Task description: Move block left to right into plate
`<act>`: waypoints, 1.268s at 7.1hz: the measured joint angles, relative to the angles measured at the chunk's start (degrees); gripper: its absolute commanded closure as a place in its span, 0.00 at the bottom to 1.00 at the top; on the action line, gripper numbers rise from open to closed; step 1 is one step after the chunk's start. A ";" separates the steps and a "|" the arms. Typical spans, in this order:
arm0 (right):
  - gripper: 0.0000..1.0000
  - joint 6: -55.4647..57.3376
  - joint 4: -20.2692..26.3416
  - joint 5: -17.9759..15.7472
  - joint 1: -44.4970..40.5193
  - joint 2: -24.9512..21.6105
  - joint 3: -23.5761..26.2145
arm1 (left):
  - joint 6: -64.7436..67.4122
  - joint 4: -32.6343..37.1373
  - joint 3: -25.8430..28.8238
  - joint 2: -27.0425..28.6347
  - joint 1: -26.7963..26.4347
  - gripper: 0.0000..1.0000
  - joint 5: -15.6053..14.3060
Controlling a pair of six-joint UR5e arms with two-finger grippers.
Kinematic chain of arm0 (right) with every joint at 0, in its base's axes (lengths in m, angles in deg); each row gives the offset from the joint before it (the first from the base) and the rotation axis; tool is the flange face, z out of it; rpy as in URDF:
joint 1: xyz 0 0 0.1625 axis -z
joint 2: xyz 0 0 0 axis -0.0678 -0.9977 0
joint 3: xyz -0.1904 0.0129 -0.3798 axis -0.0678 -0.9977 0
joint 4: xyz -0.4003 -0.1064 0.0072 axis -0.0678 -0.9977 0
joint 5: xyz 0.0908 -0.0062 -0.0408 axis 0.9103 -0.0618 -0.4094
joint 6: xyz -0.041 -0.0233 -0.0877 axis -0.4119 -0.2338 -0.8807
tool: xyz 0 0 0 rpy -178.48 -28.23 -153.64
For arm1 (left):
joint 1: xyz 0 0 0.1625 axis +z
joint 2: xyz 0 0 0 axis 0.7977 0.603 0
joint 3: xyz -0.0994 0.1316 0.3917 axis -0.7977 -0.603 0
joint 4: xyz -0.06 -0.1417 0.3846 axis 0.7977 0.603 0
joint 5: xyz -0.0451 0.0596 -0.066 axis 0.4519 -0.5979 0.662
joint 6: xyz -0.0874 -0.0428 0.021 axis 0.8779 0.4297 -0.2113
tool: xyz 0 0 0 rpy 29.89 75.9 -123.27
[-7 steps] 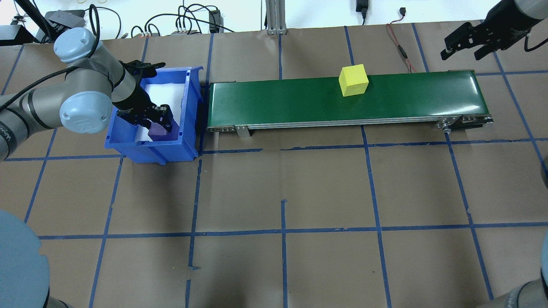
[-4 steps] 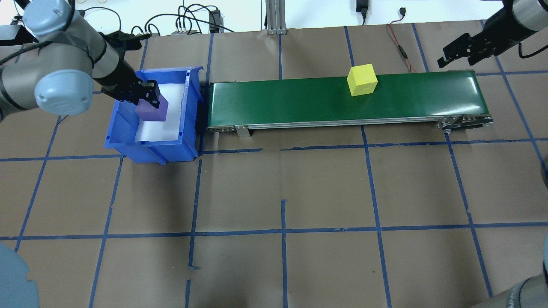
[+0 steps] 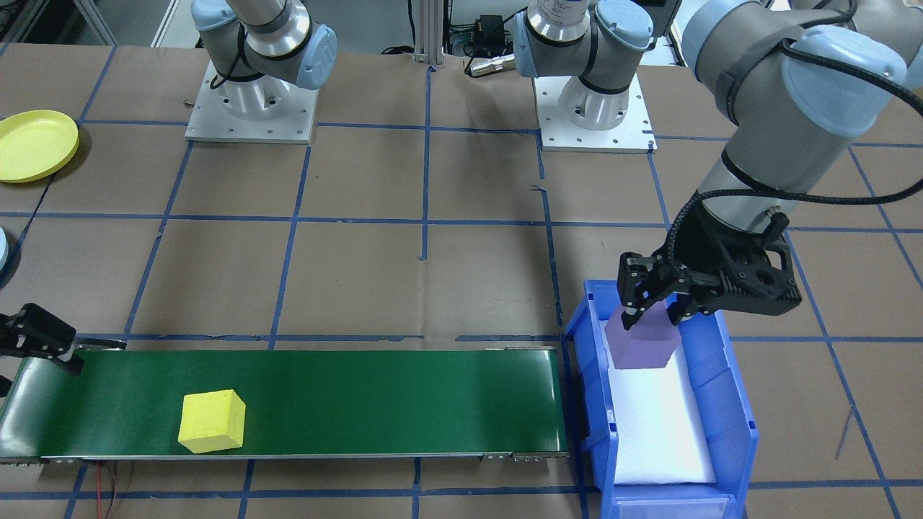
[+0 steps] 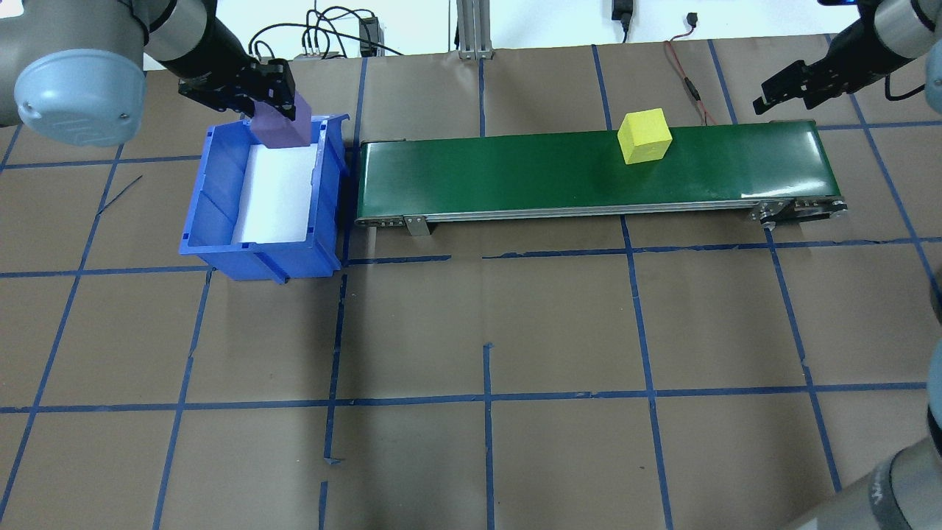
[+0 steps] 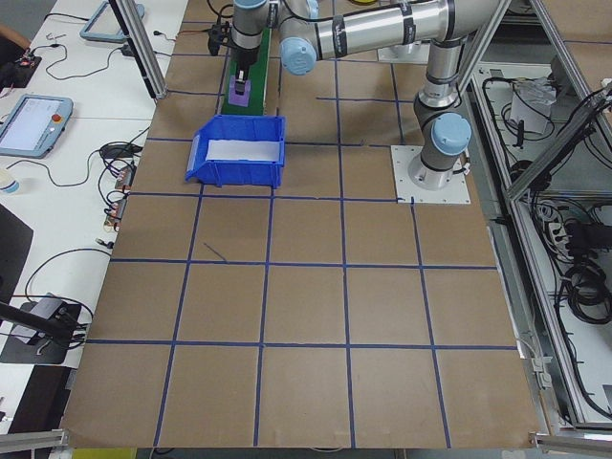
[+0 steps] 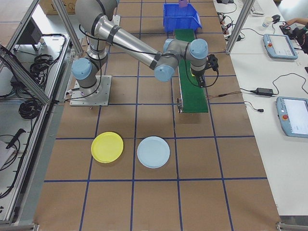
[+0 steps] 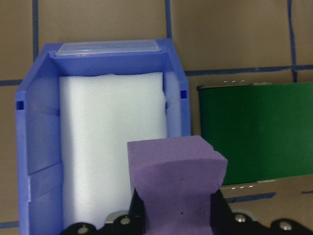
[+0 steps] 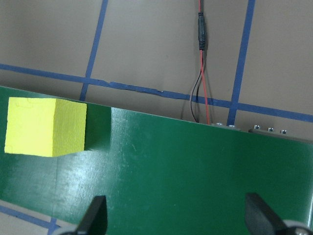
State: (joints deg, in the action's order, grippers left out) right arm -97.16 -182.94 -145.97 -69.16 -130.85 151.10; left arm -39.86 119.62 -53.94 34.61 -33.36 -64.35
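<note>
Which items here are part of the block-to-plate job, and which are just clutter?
In the job:
- purple block, clamped in the left pincer
- yellow block on the green conveyor
- right pincer, open by the conveyor's end
- blue bin
- yellow plate

Lying about:
- light blue plate
- red and black cable

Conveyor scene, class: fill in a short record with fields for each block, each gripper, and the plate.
purple block: held above the blue bin
yellow block: on the green conveyor belt
left gripper: fingers shut on purple block
right gripper: open, over the belt's end
yellow plate: on the table, no block in it
</note>
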 measured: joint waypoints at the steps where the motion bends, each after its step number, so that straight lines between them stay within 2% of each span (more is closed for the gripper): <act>1: 0.00 0.29 -0.16 0.13 0.32 1.66 -1.47 | 2.99 -1.10 0.41 0.76 -2.35 0.57 0.65; 3: 0.00 1.40 -0.21 0.86 0.46 3.01 -2.28 | 5.05 -6.45 0.21 5.36 -5.63 0.57 2.50; 5: 0.00 3.01 -0.22 1.28 0.50 3.72 -2.53 | 5.31 -11.04 -0.10 10.56 -8.10 0.48 3.00; 6: 0.00 3.96 -0.22 1.31 0.50 3.94 -2.58 | 5.33 -11.66 -0.57 11.97 -8.58 0.36 3.07; 7: 0.00 4.52 -0.22 1.43 0.50 4.06 -2.52 | 5.36 -11.82 -1.31 12.71 -8.80 0.16 3.08; 9: 0.00 5.03 -0.24 2.83 0.50 4.25 -2.35 | 5.36 -12.08 -2.14 13.27 -8.89 0.04 3.02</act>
State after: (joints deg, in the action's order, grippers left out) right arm -92.14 -183.18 -143.14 -68.66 -126.60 148.76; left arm -34.51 107.54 -56.07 47.88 -42.25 -61.33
